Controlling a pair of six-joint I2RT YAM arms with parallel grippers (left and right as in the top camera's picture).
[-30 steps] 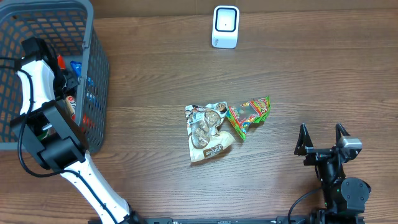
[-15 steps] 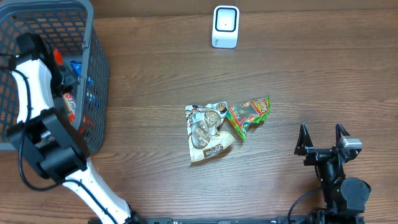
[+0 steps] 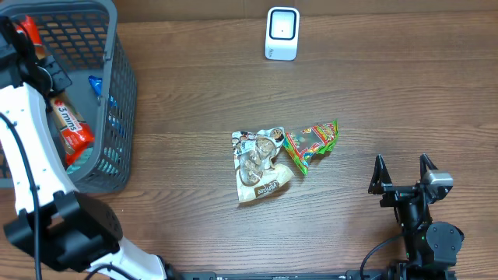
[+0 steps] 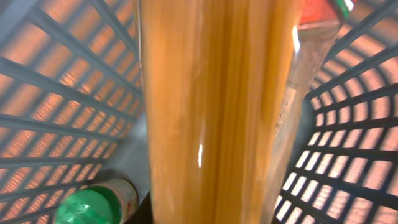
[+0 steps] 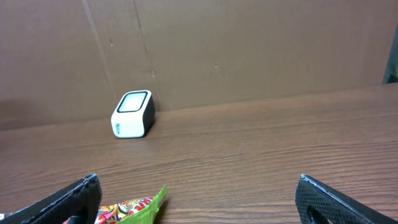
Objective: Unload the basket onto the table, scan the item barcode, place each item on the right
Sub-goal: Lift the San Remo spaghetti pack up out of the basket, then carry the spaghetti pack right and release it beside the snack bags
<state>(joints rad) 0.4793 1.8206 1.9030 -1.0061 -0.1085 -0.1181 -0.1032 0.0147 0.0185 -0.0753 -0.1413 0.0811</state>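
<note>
1. The long packet (image 3: 68, 124) is clamped in the left fingers (image 3: 45, 78) and is held up above the grey basket (image 3: 124, 85), at the left end of the bench (image 3: 194, 93).
2. The right fingers (image 3: 380, 173) are spread wide with nothing between them, low over the bench's right front.
3. The scanner (image 3: 282, 33) is placed at the far edge, well apart from the packet.
4. Two snack bags (image 3: 261, 165) are laid touching at mid-bench.
</note>
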